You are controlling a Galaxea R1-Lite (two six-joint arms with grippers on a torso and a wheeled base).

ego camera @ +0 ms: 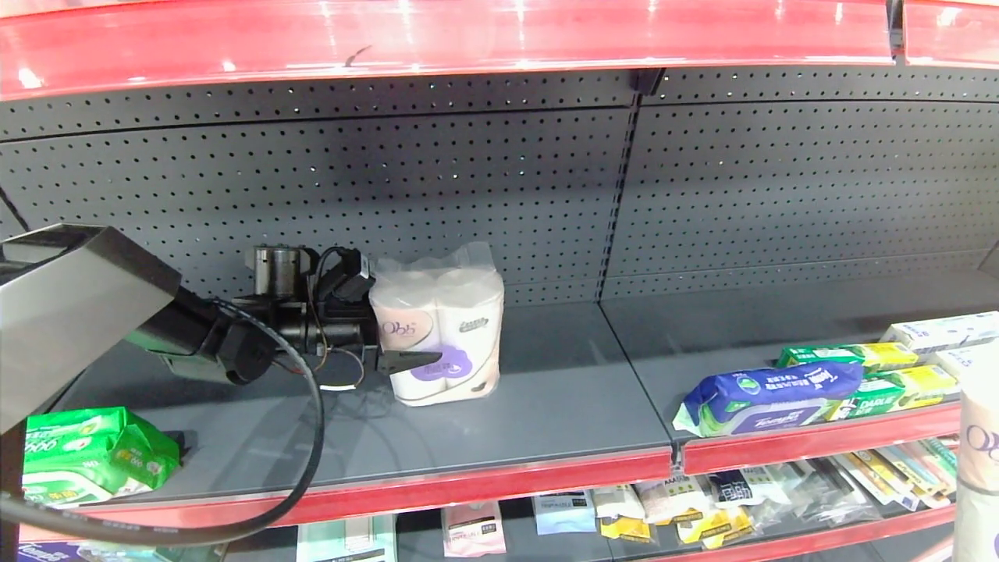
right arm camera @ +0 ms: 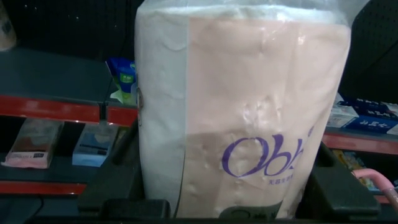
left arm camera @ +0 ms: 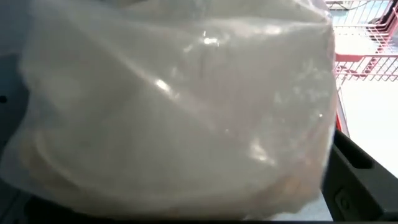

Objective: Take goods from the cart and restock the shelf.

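A plastic-wrapped toilet paper pack stands upright on the grey middle shelf, left of centre. My left gripper reaches in from the left and is open around it, one finger across its front and the other behind. In the left wrist view the pack's wrap sits right against the camera, beside one finger. A second toilet paper pack is clamped in my right gripper, in front of the shelves. That pack also shows at the lower right edge of the head view.
A green tissue pack lies at the shelf's front left. A blue wipes pack and green-yellow boxes fill the right bay. Small goods lie on the lower shelf. A red cart stands behind. Free room lies between the placed pack and the shelf divider.
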